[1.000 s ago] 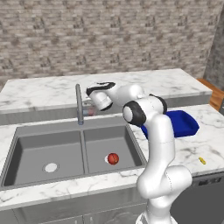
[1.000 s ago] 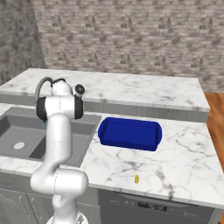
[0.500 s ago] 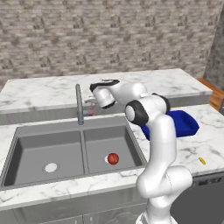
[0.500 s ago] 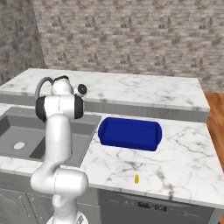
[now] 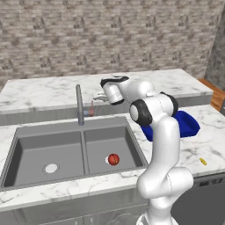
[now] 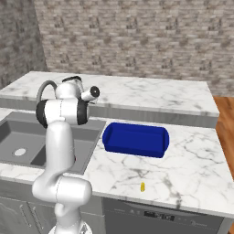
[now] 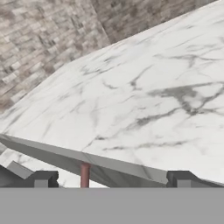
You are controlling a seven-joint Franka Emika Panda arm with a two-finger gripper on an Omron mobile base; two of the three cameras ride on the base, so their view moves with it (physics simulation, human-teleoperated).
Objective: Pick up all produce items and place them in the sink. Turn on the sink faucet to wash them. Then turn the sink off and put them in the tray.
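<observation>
A small round red-orange produce item [image 5: 114,159] lies in the right bowl of the grey double sink [image 5: 48,132], beside its drain. The sink faucet [image 5: 79,104] stands behind the divider, and its small lever with a reddish mark [image 5: 91,108] sticks out to the right. My gripper [image 5: 98,97] hovers just right of the faucet, right at that lever, open. In the hand view the red lever [image 7: 85,175] stands between my gripper's [image 7: 112,179] two spread tips, nearer the left one. The deep-blue tray [image 6: 135,139] rests on the counter right of the sink.
A small yellow thing [image 6: 142,186] lies on the marble counter near its front edge, in front of the tray. A raised marble ledge [image 5: 52,94] and a brick wall run behind the sink. My own arm hides part of the tray [image 5: 186,125] in the left base view.
The jaws have spread wider apart. The hand has moved up and to the right. The fruit in the sink has not moved.
</observation>
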